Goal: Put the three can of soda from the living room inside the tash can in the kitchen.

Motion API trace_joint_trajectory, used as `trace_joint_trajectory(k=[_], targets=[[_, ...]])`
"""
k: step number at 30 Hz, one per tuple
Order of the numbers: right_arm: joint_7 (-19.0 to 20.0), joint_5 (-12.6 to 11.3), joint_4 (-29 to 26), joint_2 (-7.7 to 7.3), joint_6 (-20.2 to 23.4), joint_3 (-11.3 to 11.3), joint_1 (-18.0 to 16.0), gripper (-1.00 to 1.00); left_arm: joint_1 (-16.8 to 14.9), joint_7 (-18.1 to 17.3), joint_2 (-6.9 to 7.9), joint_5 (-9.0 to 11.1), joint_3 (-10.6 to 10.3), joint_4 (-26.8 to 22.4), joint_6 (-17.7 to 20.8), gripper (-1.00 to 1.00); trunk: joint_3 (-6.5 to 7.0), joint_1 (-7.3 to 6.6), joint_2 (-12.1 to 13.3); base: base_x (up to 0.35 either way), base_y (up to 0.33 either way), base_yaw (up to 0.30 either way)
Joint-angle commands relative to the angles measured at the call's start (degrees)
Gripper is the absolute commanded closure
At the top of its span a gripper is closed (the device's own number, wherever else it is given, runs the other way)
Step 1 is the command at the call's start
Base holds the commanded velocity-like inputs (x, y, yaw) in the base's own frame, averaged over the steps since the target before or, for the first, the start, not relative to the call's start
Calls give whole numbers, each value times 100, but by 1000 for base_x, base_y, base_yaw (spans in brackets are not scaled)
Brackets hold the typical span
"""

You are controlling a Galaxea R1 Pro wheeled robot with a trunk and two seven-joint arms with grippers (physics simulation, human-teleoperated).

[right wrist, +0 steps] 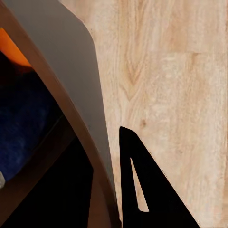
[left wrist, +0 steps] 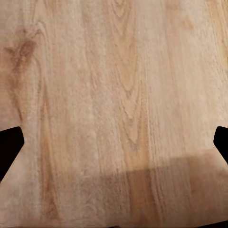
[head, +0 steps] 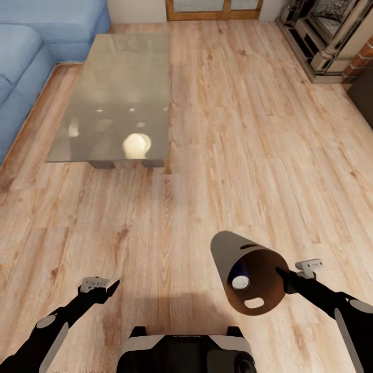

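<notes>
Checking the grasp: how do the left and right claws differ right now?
The right claw is clamped on the rim of the trash can, holding it tilted off the floor with a blue soda can inside; the left claw holds nothing, fingers apart. Both are black and hover over the wood floor.

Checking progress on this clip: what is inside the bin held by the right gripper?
Inside the trash can: a dark blue soda can, plus something orange in the right wrist view. The bin's wall hides the rest, so the count stays uncertain.
</notes>
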Motion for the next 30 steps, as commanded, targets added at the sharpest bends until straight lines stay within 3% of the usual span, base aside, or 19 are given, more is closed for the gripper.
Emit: trace_joint_trajectory(k=[1, 20, 30], targets=[[20, -90, -5, 2, 21, 10, -2, 100, 1, 2, 0, 0, 0, 0, 0, -100, 0, 0, 0, 0, 254, 210], [24, -98, 4, 9, 21, 45, -2, 100, 1, -3, 0, -8, 0, 96, 3, -100, 0, 0, 0, 0, 258, 243], [16, -98, 4, 17, 21, 45, -2, 100, -6, -35, 0, -1, 0, 181, 8, -100, 0, 0, 0, 97, 280, 237]])
